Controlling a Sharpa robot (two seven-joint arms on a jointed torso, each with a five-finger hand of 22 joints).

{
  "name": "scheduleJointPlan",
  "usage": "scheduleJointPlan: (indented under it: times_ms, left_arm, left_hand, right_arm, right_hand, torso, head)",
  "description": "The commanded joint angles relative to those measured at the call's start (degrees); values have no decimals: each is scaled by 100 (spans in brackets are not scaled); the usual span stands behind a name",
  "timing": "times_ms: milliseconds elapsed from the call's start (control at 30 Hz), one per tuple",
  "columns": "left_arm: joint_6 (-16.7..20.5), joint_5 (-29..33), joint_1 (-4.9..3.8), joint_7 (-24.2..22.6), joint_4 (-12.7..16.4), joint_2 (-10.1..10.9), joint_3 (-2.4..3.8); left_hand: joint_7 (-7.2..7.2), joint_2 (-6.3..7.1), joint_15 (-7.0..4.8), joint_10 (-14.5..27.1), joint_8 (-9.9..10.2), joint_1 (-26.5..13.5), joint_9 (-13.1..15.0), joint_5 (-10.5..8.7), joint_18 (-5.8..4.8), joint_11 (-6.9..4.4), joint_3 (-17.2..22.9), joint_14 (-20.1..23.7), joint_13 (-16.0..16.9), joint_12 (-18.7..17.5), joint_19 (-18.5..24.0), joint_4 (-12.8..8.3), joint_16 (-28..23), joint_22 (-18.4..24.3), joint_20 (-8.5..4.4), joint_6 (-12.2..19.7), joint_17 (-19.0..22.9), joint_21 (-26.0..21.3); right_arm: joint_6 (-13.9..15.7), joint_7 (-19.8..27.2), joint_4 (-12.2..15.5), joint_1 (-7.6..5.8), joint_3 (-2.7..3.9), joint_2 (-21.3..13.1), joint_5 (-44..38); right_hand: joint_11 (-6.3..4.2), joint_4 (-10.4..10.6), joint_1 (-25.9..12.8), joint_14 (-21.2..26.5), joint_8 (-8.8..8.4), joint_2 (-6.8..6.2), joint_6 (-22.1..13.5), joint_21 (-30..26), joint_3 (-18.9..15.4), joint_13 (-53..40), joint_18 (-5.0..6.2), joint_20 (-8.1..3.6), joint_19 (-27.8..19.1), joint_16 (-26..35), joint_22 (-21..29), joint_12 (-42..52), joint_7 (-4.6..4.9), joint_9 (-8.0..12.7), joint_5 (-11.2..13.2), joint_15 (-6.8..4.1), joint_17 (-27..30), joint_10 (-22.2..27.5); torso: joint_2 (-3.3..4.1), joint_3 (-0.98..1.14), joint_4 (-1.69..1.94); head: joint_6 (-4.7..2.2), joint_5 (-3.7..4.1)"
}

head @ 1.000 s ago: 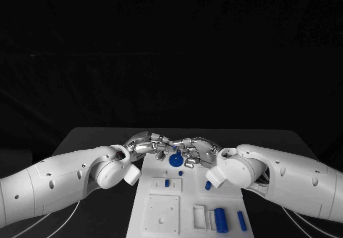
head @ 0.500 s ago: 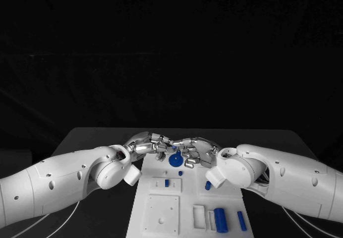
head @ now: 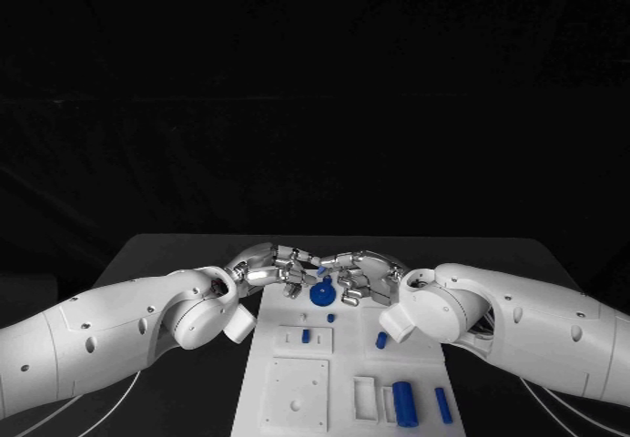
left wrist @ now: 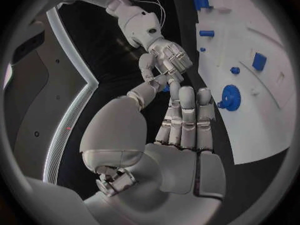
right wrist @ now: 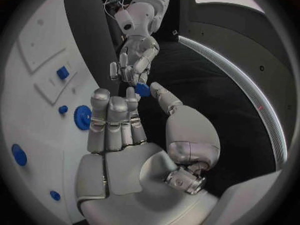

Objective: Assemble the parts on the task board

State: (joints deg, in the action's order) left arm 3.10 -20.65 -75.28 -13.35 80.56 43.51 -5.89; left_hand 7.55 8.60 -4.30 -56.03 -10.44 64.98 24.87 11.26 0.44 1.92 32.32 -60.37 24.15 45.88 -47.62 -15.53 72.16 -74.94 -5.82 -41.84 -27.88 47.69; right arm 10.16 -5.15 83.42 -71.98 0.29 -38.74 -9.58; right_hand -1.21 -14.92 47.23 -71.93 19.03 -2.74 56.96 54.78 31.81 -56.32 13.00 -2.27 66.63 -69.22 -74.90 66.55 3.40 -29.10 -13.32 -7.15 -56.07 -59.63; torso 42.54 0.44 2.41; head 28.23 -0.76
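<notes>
Fingers (head: 287, 270) of the left hand (head: 269, 265) and of the right hand (head: 360, 275) meet tip to tip over the far end of the task board (head: 344, 360), around a small blue part (head: 323, 270). In the head view it is held above the board, just beyond the blue gear (head: 321, 292) that sits there. Against a second ago, both hands and the part are almost where they were. I judge the part is being passed or re-gripped between the hands, with no move yet toward a seat on the board.

From the left wrist, fingertips of both hands are at the part (left wrist: 165, 88).

From the right wrist, the part (right wrist: 142, 89) lies between that hand's thumb and fingertips, with the left hand (right wrist: 134, 60) touching it from the other side. I cannot tell which hand bears the load.

Only a short blue stub of the part shows, so its long axis and heading cannot be told. The black bench (head: 171, 250) carries the board.
</notes>
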Motion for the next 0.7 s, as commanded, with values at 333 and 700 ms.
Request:
scheduleJointPlan:
  times_ms: [333,700]
  left_arm:
    - [556,-1854,-22,-235,59,115,6]
    - [1117,-3310,-225,-93,126,75,5]
  left_hand:
    - [274,126,198,362,-290,98,160,-5,103,208,64,187,-99,-66,108,-23,-7,-110,-236,-311,35,-37]
    - [318,318,252,410,-373,216,172,-181,150,262,156,231,-259,-244,156,61,-80,-102,-165,-299,85,-50]
  right_arm:
    - [26,-749,-201,-6,6,-42,-1026]
    - [-87,-1099,-273,-35,6,-7,-1502]
  right_hand:
    - [-7,7,-41,0,15,-3,205,23,36,14,200,-12,50,-16,-112,14,166,-10,-23,-25,-7,-17]
    - [-9,0,-61,-6,9,-94,212,28,38,23,200,-15,58,-11,-109,1,164,-16,-38,-27,-4,-23]
  torso:
    - [-6,2,5]
    - [0,9,0]
  head:
    - [-9,1]
    - [-18,-19]
